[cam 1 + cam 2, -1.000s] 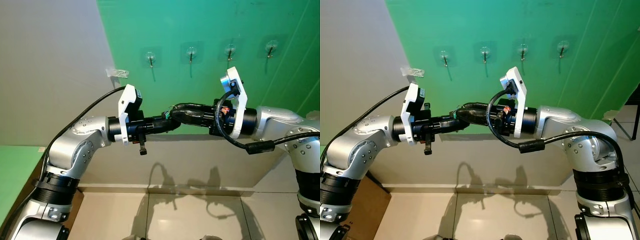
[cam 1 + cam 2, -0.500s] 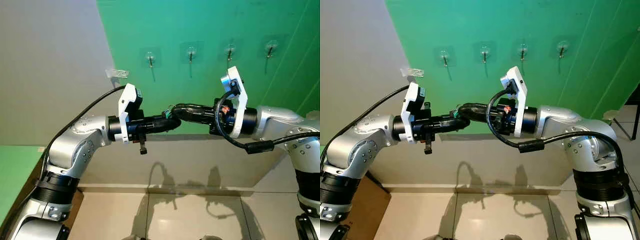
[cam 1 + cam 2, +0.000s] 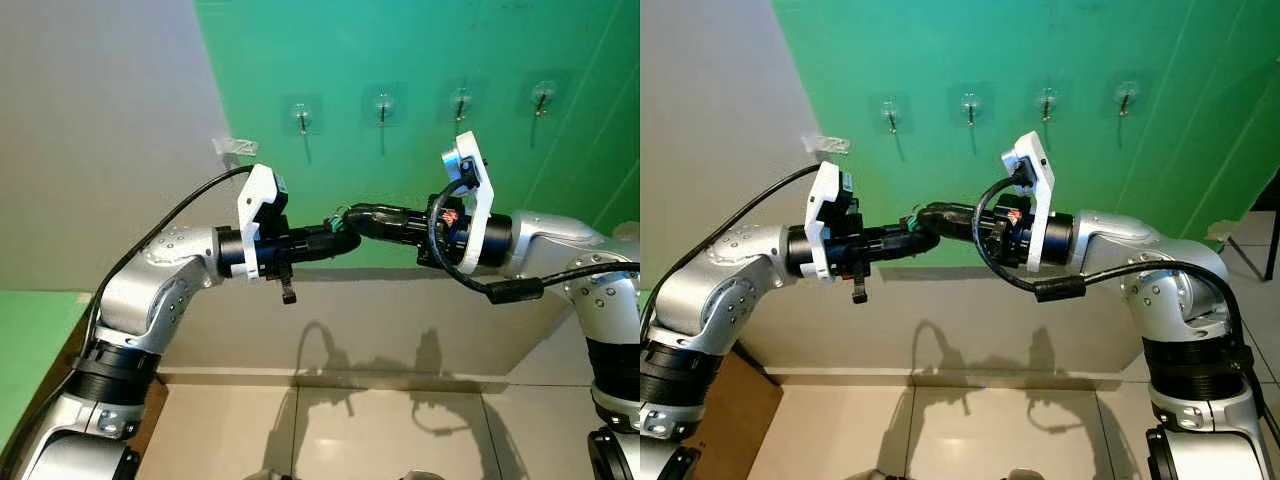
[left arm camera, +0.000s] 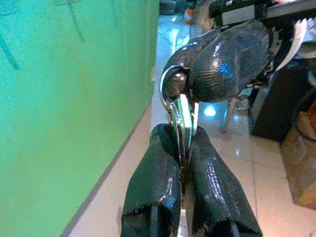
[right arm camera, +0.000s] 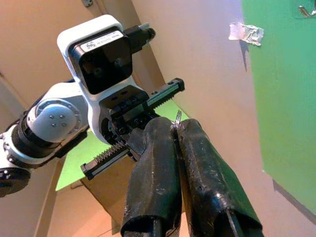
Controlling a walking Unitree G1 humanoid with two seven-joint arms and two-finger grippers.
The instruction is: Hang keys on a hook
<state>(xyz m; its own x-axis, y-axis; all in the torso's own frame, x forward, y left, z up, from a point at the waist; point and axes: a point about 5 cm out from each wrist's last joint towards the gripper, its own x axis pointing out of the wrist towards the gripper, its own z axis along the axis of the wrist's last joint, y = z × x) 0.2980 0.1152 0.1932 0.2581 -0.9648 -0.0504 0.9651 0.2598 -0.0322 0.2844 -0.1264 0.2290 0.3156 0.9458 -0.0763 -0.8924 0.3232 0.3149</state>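
Grippers [image 3: 338,235] [image 3: 352,216] meet tip-to-tip (both pinching keys [image 4: 181,116]).

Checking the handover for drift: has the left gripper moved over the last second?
Yes, slightly. Against the leftmost wall hook, the left gripper, shut on the keys with the right gripper, has edged toward the robot's right.

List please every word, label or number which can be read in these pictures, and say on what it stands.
No text can be read.
A white sticker with dark print sits on the black face of the left wrist camera housing: too small and blurred to read.
The green wall and its hooks carry no writing.
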